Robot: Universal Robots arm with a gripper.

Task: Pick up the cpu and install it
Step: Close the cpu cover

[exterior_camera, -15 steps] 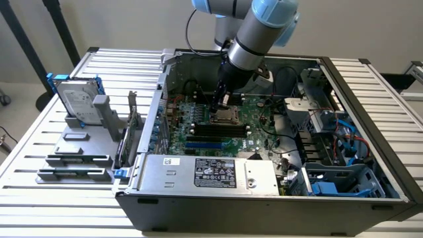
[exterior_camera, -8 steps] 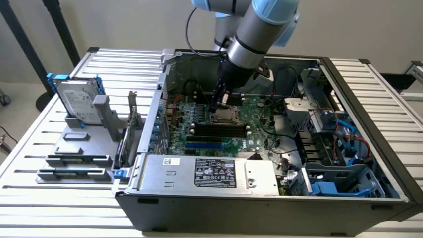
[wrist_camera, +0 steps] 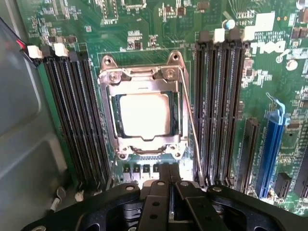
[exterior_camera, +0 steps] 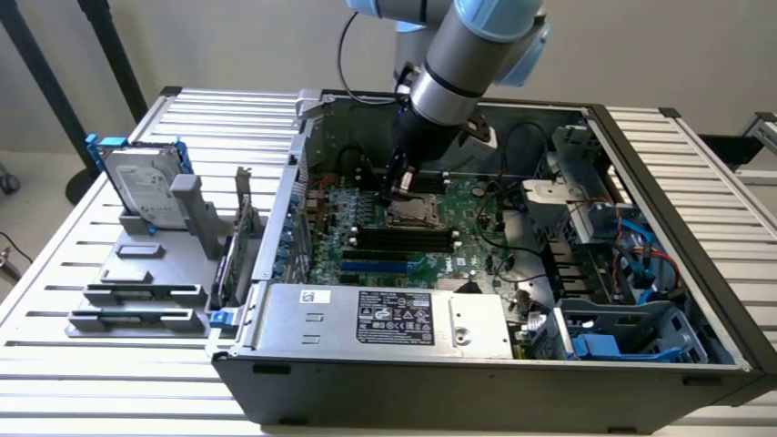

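The cpu (wrist_camera: 144, 114) lies in its socket (wrist_camera: 108, 120) between two memory-slot banks (wrist_camera: 219, 110), inside the case (exterior_camera: 486, 378) on the worktop (exterior_camera: 716, 164), under the claw (exterior_camera: 399, 191).

A plain cream wall (exterior_camera: 218, 41) closes the far side of the scene, evenly lit and free of hard shadows. Two black poles (exterior_camera: 46, 91) slant down in front of it at the far left, toward a pale grey floor (exterior_camera: 43, 177). A table (exterior_camera: 85, 382) topped with silvery ribbed metal slats spans the near ground and runs out to both sides. Soft, diffuse light gives the slats a dull sheen.
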